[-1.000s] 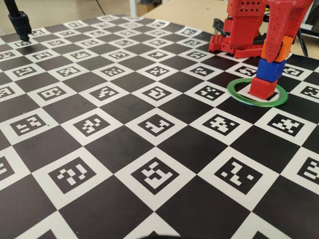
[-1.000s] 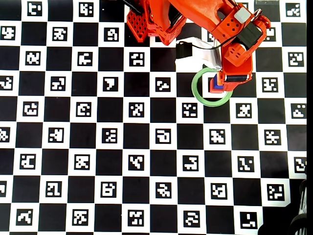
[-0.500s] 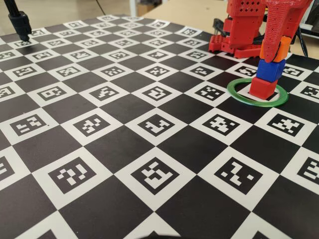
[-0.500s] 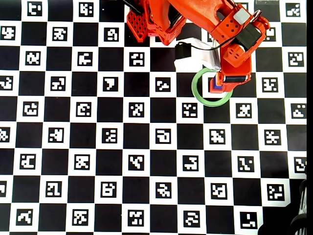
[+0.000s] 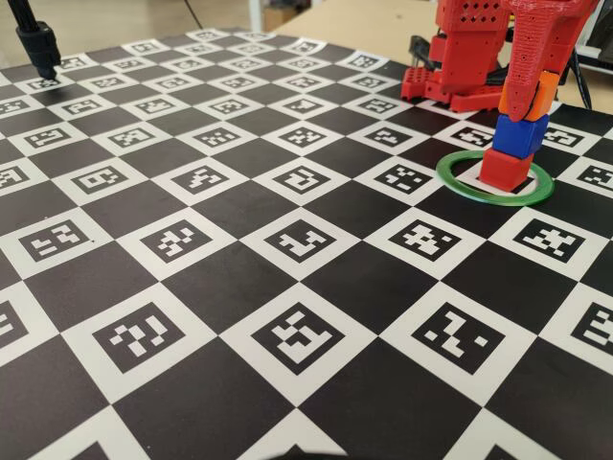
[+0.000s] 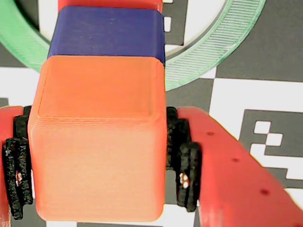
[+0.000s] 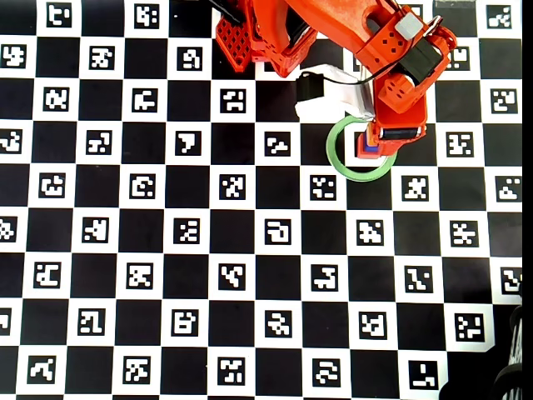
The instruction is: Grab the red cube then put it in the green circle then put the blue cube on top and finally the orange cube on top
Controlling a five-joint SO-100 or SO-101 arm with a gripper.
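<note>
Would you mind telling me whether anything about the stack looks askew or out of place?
Nothing stands out. The red cube sits inside the green circle, the blue cube rests squarely on it, and the tool holds the orange cube in line above.

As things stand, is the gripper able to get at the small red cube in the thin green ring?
Probably not: the gripper is shut on the orange cube, and the blue cube sits atop the red cube.
</note>
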